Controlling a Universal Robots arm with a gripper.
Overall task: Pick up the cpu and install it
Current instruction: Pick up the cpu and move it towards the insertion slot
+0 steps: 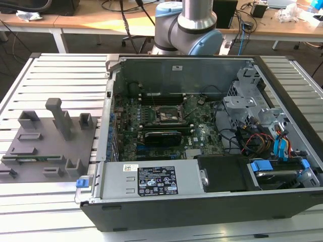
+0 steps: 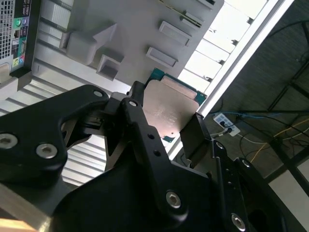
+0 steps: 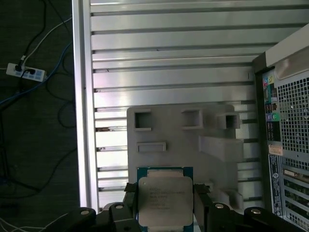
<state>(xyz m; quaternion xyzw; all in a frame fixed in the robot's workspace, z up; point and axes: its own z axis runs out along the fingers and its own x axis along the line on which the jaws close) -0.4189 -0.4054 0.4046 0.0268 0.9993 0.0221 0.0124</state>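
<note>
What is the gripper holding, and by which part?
The gripper holds the cpu, pinched between its fingers by two opposite side edges.

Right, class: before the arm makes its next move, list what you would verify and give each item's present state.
1. Silver-topped square cpu clamped between black gripper fingers: ok.
2. Cpu clear of grey moulded fixture tray: ok.
3. Cpu tilt in grip: cannot tell.
4. Black computer case side open: ok.
5. Metal socket frame open and empty: cannot tell.
</note>
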